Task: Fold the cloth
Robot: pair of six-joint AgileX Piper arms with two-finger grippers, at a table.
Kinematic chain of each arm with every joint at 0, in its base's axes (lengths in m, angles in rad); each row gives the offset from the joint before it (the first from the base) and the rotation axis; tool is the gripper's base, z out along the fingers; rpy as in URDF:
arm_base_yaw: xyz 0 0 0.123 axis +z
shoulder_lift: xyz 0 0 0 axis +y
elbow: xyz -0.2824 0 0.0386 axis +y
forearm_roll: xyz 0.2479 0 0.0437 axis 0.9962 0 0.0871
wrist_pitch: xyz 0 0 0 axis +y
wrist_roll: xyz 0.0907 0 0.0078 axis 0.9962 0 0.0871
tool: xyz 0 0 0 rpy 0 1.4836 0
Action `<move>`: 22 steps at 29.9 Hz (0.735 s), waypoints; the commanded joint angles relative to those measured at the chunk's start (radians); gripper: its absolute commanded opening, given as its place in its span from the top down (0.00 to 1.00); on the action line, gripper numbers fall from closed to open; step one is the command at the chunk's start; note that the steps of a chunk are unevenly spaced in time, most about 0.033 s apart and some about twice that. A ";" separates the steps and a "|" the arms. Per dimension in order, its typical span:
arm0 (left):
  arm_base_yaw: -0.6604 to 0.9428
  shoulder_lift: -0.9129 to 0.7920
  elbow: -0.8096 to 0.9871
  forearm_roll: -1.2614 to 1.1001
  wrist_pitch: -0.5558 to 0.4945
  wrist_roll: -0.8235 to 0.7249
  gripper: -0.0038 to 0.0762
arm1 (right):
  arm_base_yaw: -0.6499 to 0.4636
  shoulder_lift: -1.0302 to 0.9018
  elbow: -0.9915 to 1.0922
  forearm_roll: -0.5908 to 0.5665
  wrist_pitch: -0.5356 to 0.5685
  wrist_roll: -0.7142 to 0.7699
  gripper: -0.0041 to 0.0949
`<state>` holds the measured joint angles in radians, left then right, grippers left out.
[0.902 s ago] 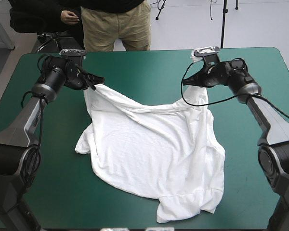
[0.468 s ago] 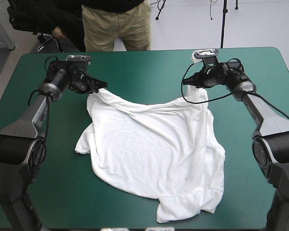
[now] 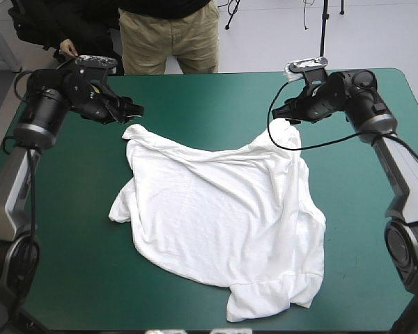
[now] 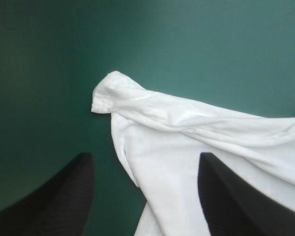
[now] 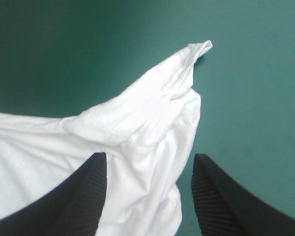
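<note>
Both grippers have let go of the shirt's far corners and drawn back since the earlier frame. At the lower centre of the high view, the white short-sleeved fabric T-shirt (image 3: 223, 216) lies spread and rumpled on the teal-green covered table (image 3: 70, 278). Farther up, its two far corners rest on the cover. Beyond them, the left gripper (image 3: 135, 110) at upper left and the right gripper (image 3: 279, 115) at upper right hover, their black fingers (image 4: 64, 196) apart and holding nothing.

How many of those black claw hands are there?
2. The left gripper, open, is by the T-shirt's far left corner; the right gripper, open, is by its far right corner. Neither holds it.
</note>
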<state>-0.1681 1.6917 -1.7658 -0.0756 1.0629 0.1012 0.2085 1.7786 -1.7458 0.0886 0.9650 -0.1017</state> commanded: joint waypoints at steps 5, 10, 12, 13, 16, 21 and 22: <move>-0.001 -0.247 0.089 -0.004 -0.011 -0.001 0.41 | -0.006 -0.209 0.104 -0.007 0.078 -0.018 0.47; -0.001 -0.377 0.252 -0.004 0.017 -0.001 0.42 | -0.006 -0.316 0.277 -0.007 0.134 -0.020 0.47; -0.003 -0.430 0.313 -0.004 0.019 -0.001 0.43 | -0.006 -0.357 0.339 -0.005 0.134 -0.016 0.47; -0.003 -0.455 0.345 0.002 0.019 -0.001 0.44 | -0.006 -0.380 0.371 -0.005 0.136 -0.009 0.47; -0.003 -0.518 0.432 0.017 0.019 -0.001 0.47 | -0.006 -0.439 0.455 -0.007 0.140 -0.009 0.47; -0.003 -0.579 0.549 0.007 0.015 -0.001 0.47 | -0.006 -0.489 0.597 -0.007 0.147 -0.005 0.47; -0.003 -0.584 0.565 0.007 0.019 -0.001 0.47 | -0.006 -0.489 0.627 -0.007 0.142 -0.005 0.47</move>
<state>-0.1681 1.1443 -1.2178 -0.0541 1.1210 0.1044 0.2085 1.3289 -1.1594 0.0813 1.1308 -0.1089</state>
